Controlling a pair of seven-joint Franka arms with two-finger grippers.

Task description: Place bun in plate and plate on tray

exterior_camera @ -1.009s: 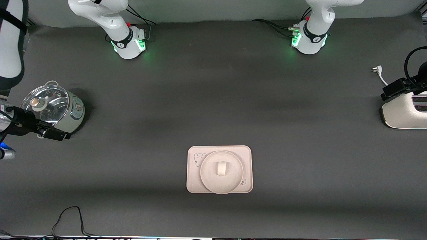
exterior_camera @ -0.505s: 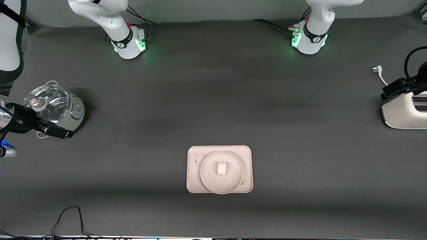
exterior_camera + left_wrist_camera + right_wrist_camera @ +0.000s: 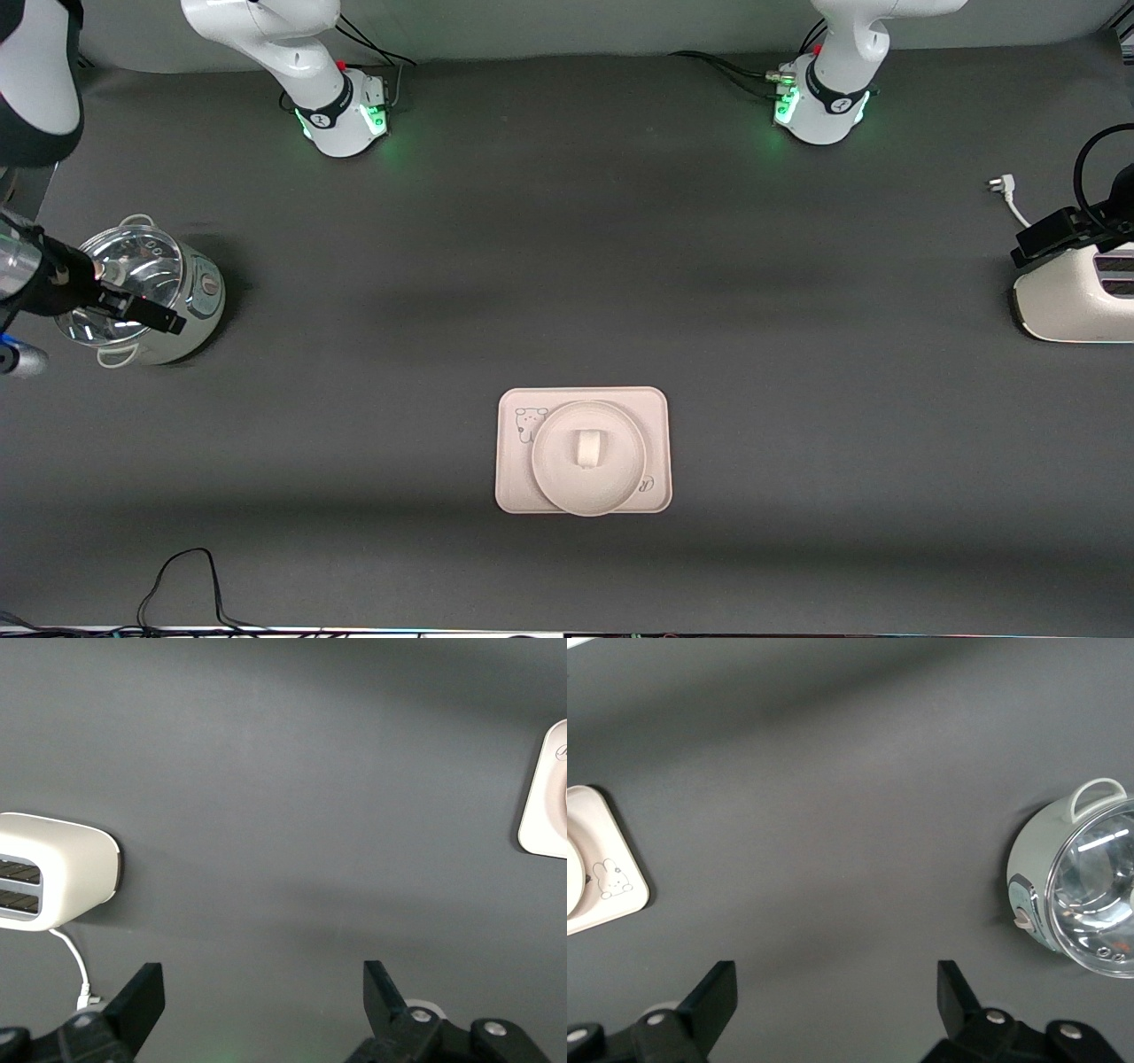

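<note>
Well, from the front my right gripper [image 3: 164, 321] hangs over the glass-lidded pot [image 3: 142, 292] and my left gripper [image 3: 1032, 244] over the toaster [image 3: 1076, 301]; the bun [image 3: 586, 447] sits on the plate [image 3: 588, 492], which rests on the tray [image 3: 514, 478]. My left wrist view shows my fingers [image 3: 142, 997] spread wide, holding nothing. My right wrist view shows the same wide, bare spread [image 3: 719, 997]

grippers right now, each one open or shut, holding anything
Left gripper: jaws open, holding nothing, above the toaster.
Right gripper: jaws open, holding nothing, above the pot.
</note>
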